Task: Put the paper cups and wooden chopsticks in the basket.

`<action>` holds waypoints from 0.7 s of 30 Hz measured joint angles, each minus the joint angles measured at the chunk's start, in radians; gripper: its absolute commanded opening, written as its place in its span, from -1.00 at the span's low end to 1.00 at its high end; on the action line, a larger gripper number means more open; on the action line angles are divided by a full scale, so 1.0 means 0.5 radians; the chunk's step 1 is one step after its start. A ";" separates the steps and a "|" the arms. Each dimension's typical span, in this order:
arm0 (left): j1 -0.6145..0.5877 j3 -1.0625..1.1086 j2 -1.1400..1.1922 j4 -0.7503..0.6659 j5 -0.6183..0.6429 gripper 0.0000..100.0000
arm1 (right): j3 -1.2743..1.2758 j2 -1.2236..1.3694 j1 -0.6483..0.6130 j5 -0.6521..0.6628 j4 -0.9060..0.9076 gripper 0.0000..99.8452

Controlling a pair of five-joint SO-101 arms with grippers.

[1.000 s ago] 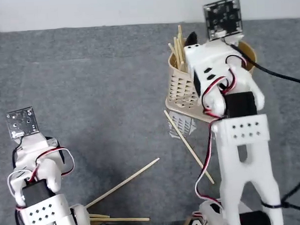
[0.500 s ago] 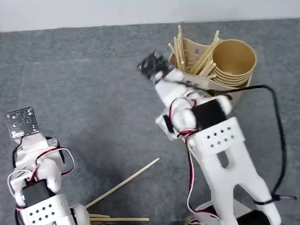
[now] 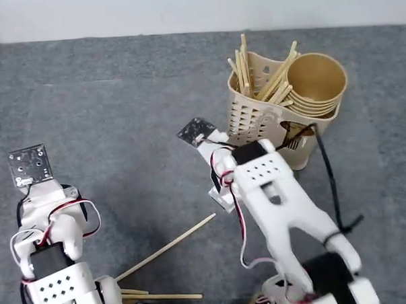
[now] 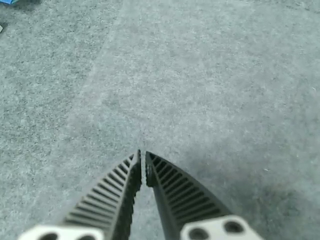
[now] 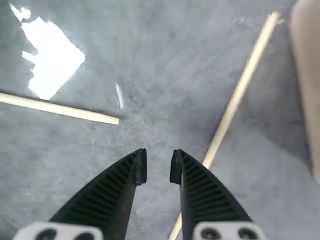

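The perforated cream basket [image 3: 254, 117] stands at the back right. It holds a stack of paper cups [image 3: 316, 80] and several wooden chopsticks [image 3: 248, 64]. My right arm [image 3: 272, 189] bends low over the mat just in front and left of the basket. My right gripper [image 5: 157, 167] is slightly open and holds nothing. It hovers over the mat, with one loose chopstick [image 5: 235, 100] running just beside one finger. Another chopstick's end [image 5: 60, 109] lies farther off. My left gripper [image 4: 142, 167] is shut over bare grey mat at the near left.
A long chopstick [image 3: 167, 248] lies on the mat between the arms. Shorter chopsticks [image 3: 162, 296] lie at the near edge by the left arm's base [image 3: 60, 286]. The basket wall [image 5: 307, 75] is close beside my right gripper.
My right arm has swung from over the basket to the left and down to the mat, uncovering the cups and hiding the chopstick beside the basket. The left arm kept still.
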 measured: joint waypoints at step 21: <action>0.000 0.000 0.000 -0.009 0.000 -0.97 | -0.540 0.841 0.169 -0.003 -0.015 -0.63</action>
